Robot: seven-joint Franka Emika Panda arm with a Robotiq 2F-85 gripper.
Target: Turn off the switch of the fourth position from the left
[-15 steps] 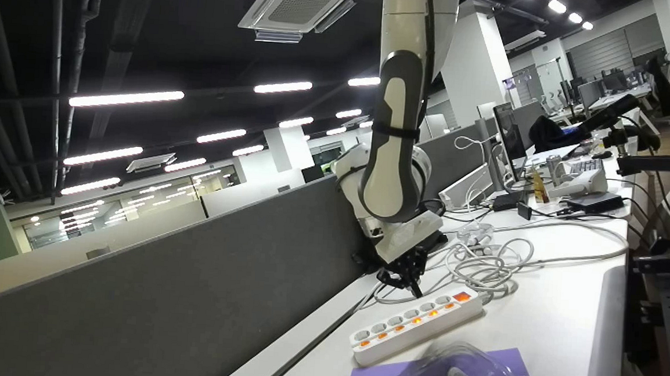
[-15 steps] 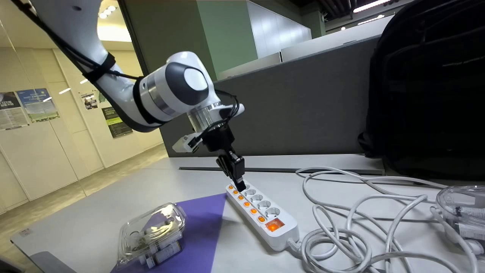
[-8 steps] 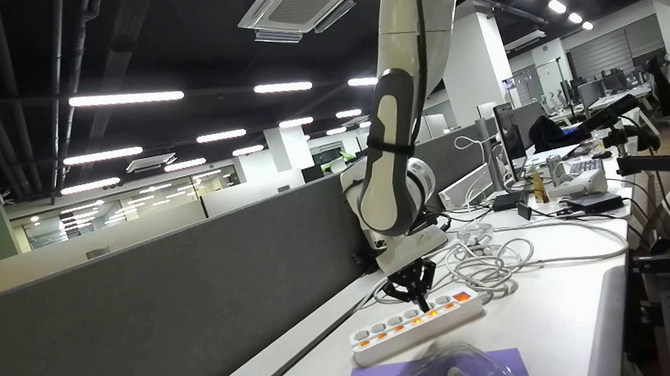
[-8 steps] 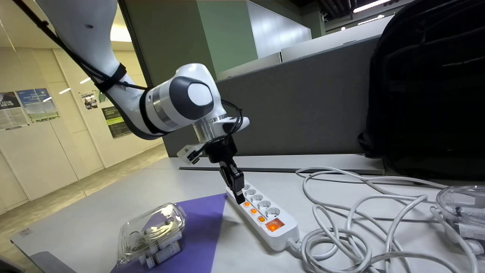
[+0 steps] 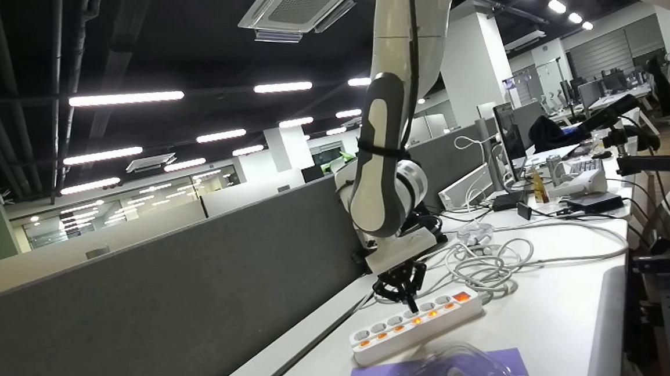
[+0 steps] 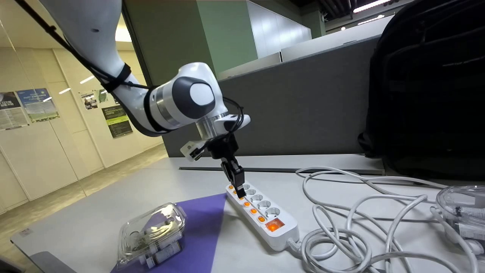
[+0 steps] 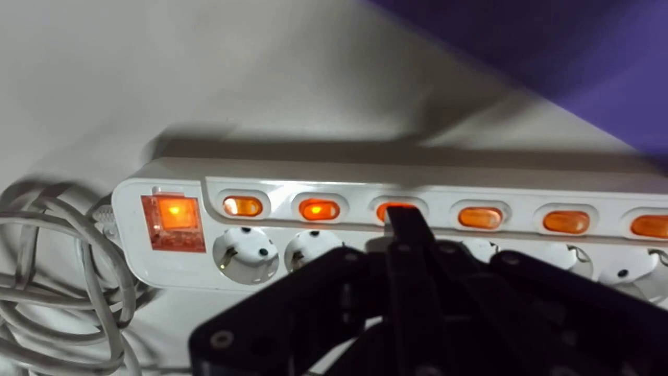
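Switch [image 7: 383,210], lit orange, on the strip [image 7: 175,270]; partly hidden in the wrist view behind the tool [image 7: 409,222], pressed together. Tabletop [image 6: 94,189]: coiled cord [image 7: 97,297] at strip's end; purple sheet [image 6: 204,227] beside; clear box [image 6: 151,231] atop sheet.

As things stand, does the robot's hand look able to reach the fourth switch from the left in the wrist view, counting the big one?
Probably yes: the hand, shut, partly covers that switch there, and nothing visible stands between them; whether they touch, I cannot tell.
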